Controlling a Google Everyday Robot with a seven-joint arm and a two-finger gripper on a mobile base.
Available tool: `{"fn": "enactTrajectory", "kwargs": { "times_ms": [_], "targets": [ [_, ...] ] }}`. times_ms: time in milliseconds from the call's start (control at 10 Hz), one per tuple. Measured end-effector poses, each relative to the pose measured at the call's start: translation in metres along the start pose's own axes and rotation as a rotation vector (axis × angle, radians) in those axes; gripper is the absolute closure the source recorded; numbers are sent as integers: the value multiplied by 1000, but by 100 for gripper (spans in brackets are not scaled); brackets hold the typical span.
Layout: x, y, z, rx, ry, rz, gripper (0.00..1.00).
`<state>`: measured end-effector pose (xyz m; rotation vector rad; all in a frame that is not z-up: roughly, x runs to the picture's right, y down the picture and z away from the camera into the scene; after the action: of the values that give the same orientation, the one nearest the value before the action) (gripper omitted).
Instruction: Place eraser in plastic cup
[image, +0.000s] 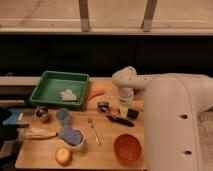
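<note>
The eraser (132, 113) is a small black block lying flat on the wooden table (107, 150), right of centre. My gripper (124, 108) hangs down from the white arm (165, 100) and sits just left of and slightly above the eraser, close to the tabletop. The pale-blue plastic cup (63, 115) stands upright at the left of the table, well away from the gripper. A long slim black-handled utensil (118, 119) lies just in front of the gripper.
A green tray (50, 90) holding a white item is at the back left, with an orange carrot-like piece (96, 92) beside it. Also on the table: a dark metallic cup (41, 114), a fork (93, 130), an orange bowl (127, 148), a bowl with a blue cloth (71, 136) and an orange fruit (62, 156).
</note>
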<state>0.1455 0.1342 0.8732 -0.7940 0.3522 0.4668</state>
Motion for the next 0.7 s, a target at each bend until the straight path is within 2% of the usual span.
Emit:
{"fn": "enactTrajectory", "kwargs": {
  "times_ms": [700],
  "targets": [
    [-16,3,0,15,10,-43,38]
  ]
}}
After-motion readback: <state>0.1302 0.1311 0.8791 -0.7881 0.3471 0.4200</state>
